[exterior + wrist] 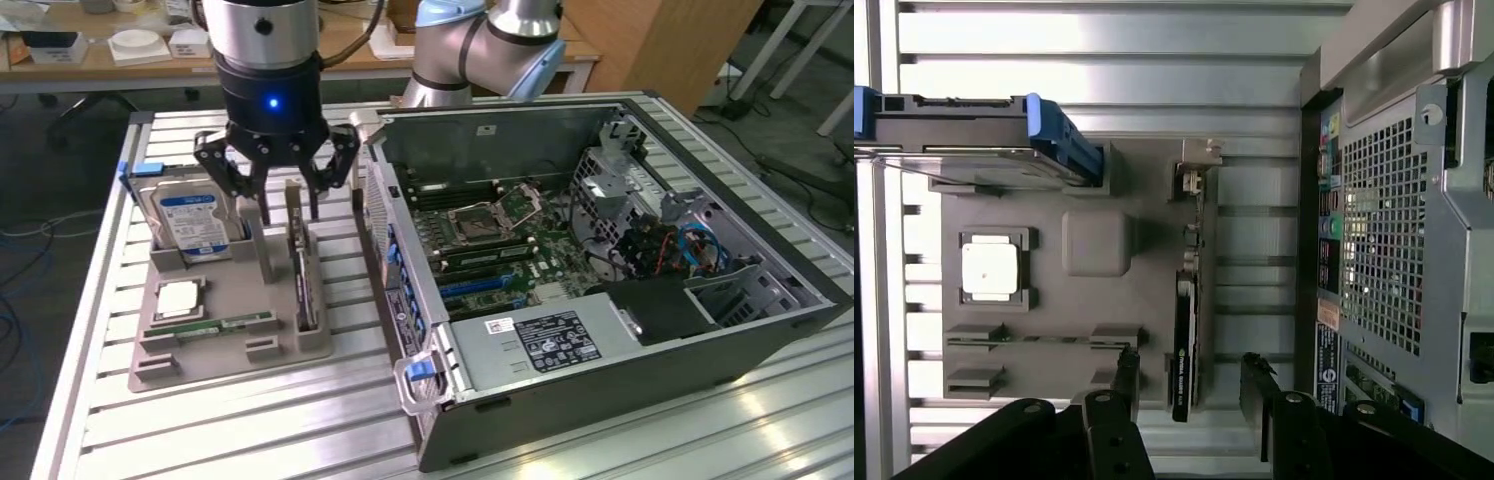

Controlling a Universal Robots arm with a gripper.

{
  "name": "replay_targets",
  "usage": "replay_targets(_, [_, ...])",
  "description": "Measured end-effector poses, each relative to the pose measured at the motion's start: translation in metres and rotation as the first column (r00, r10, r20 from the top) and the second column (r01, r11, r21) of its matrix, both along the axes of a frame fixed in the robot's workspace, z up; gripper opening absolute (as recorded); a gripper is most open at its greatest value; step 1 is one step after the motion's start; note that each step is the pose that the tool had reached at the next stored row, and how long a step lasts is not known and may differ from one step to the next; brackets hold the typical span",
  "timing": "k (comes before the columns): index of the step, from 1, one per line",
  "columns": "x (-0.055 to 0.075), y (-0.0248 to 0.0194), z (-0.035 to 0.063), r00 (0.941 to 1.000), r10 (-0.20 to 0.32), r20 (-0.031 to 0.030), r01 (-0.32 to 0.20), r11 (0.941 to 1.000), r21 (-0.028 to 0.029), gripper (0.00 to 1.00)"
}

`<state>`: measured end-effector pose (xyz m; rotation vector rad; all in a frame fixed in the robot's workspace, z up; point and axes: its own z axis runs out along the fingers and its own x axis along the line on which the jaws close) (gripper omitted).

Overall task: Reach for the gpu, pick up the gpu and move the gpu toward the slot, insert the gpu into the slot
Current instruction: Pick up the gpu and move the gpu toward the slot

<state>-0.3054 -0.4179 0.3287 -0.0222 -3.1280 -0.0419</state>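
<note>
Fingers point(1126, 380) spread over thin, dark, upright gpu point(1185, 345).

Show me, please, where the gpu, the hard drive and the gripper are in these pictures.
gpu point(1185, 350): wrist view, on its dark upper edge.
hard drive point(187, 222): exterior view, on its blue-and-white label.
gripper point(290, 205): exterior view, midway between its open fingertips.

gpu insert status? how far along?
Done: nothing completed yet. In hand: the reach. The gripper hangs open over the gpu, with a finger on each side of the card in the wrist view, not touching it. The gpu stands on edge in the grey holder beside the case. Left: grasp, carry to the case, insertion. None has begun.
</note>
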Motion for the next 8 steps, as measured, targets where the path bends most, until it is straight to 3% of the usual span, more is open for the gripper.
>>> replay_targets(8, [0.0, 0.0, -0.0145, 1.0, 0.0, 0.0019, 0.0, 1.0, 0.0, 0.53])
